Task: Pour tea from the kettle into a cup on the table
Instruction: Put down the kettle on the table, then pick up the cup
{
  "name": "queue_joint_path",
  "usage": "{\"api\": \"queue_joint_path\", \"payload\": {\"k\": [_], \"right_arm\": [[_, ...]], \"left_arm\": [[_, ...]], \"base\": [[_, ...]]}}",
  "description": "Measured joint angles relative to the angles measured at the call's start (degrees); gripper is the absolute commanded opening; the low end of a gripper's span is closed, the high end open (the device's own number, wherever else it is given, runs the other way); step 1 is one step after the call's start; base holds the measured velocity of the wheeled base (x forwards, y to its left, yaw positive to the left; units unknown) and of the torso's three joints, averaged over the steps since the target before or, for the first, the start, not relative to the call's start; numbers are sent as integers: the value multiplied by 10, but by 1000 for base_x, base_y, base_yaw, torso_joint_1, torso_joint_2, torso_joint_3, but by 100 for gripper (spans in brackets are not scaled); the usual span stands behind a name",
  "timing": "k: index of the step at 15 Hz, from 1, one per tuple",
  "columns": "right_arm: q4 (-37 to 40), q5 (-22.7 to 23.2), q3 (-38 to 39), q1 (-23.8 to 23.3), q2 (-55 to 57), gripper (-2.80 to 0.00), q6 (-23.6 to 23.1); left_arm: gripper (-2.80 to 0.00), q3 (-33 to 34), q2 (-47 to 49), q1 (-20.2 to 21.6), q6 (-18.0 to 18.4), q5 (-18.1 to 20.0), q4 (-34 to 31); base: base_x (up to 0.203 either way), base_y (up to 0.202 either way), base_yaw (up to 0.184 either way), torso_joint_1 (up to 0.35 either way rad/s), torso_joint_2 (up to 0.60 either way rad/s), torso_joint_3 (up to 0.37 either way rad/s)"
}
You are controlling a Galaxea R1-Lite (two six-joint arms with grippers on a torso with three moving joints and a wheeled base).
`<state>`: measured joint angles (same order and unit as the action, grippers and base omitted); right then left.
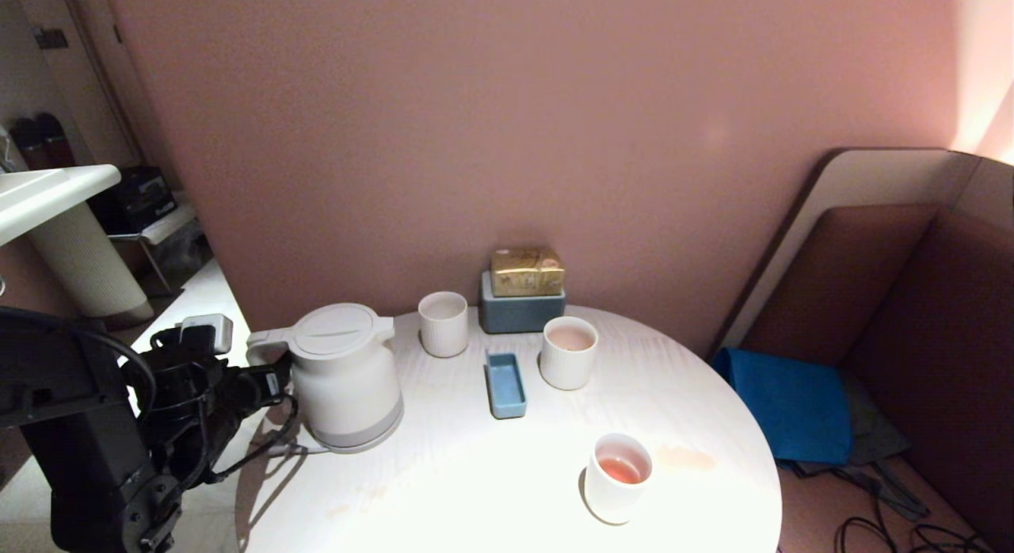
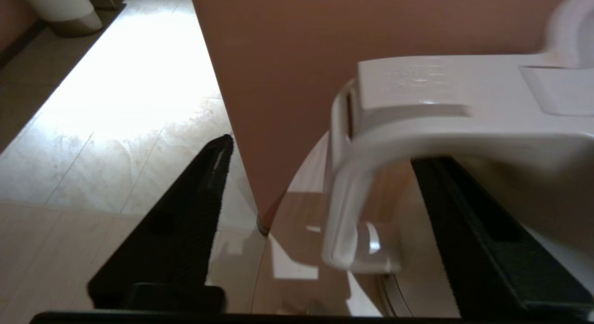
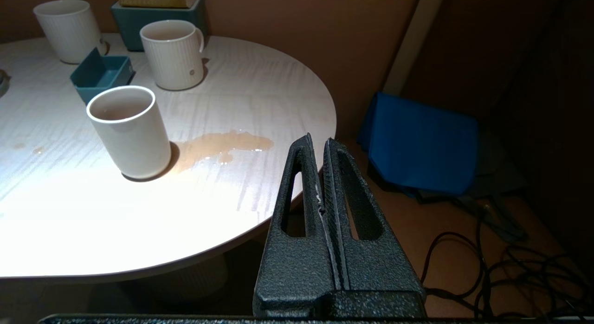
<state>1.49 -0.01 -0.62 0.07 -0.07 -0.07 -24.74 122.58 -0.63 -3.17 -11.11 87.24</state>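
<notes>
My left hand [image 2: 320, 184] is released: its fingers [image 2: 185, 222] stand spread on either side of the loop handle [image 2: 352, 175] of the kettle [image 1: 344, 379], without gripping it. The kettle stands upright at the left edge of the surface [image 1: 491, 474]. The cup [image 1: 568, 352] stands near the back, beside a blue tray [image 1: 505, 384]. My right hand [image 3: 321, 147] is clenched, empty, off the surface's right edge.

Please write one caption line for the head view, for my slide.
Left gripper open at handle of kettle on table; tea in cup.
</notes>
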Motion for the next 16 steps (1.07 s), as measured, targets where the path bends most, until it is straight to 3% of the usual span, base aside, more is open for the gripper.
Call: {"api": "queue_joint_path", "payload": {"k": [9, 13, 16], "right_arm": [[0, 0, 0, 0, 0, -280, 0], [0, 0, 0, 0, 0, -280, 0], [0, 0, 0, 0, 0, -280, 0]], "left_arm": [[0, 84, -155, 9, -20, 49, -7], [0, 80, -303, 10, -18, 62, -178], [0, 96, -446, 9, 3, 73, -322]], "base": [[0, 0, 0, 0, 0, 0], [0, 0, 0, 0, 0, 0], [0, 0, 0, 0, 0, 0]]}}
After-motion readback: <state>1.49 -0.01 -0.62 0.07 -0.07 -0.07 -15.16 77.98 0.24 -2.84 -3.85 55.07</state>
